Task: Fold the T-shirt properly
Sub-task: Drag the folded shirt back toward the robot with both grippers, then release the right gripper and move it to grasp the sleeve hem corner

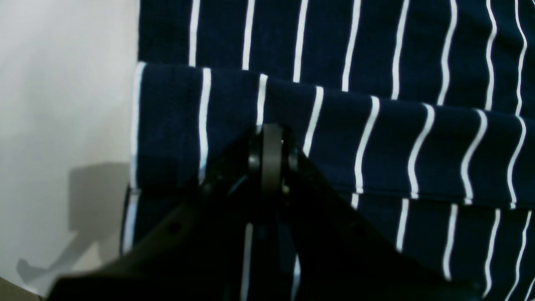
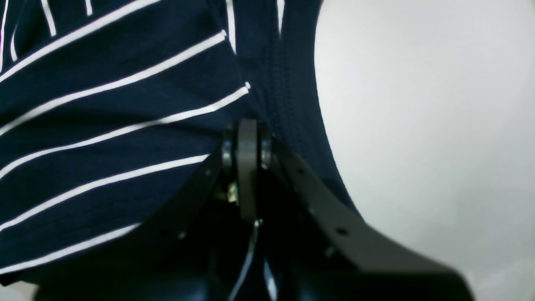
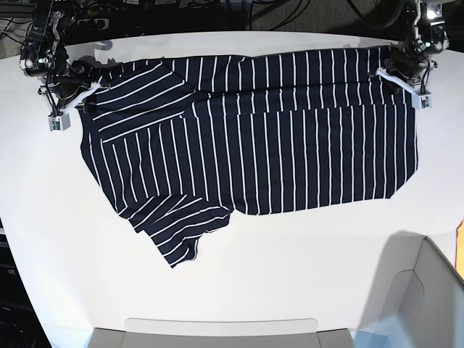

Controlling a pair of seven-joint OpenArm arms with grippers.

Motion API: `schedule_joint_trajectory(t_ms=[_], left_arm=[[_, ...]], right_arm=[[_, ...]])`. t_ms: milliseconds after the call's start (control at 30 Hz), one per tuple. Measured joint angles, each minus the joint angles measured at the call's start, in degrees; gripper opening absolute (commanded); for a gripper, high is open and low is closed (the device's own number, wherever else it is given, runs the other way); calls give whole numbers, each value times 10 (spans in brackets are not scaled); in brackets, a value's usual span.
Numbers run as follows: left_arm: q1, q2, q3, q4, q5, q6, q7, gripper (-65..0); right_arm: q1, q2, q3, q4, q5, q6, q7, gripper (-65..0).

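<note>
I have both grippers pinched shut on the T-shirt (image 3: 254,130): left gripper (image 3: 407,72) at the hem corner, right gripper (image 3: 72,90) at the shoulder. The T-shirt lies flat on the white table (image 3: 304,268), its long axis running arm to arm, with the free edge toward the table's front.

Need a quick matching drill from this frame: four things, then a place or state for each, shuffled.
Things:
1. T-shirt
2. left hand
3. right hand
4. table

Place or state:
A. white, bare along its near side
B. shut on the cloth at the far right of the base view
C. spread out, with one sleeve sticking out toward the near left
D. shut on the cloth at the far left of the base view

Pairs: 1-C, 2-B, 3-D, 4-A
</note>
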Motion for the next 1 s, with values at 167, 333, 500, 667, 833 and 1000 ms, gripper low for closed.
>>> schedule_joint_trajectory(t_ms=[167,333,500,667,833,1000], left_arm=[[-33,-1,0,-1,10,7,40,-650],[-39,2,-10,35,14,11,87,-650],[-34,12,-62,99,13,11,149,-650],[-39,14,-92,115,16,11,158,-650],[-63,18,-94,121,14,11,158,-650],[-63,18,-94,121,15,11,160,-650]], right_arm=[[0,-1,0,3,-1,0,-1,-650],[-15,-6,1,42,-22,-9,-25,-650],[-22,-31,50,94,-33,-15,-35,-650],[-19,-39,62,133,-25,-13,-36,-650],[7,-48,65,143,-29,-14,-36,-650],[114,-33,28,134,-40,-13,-32,-650]])
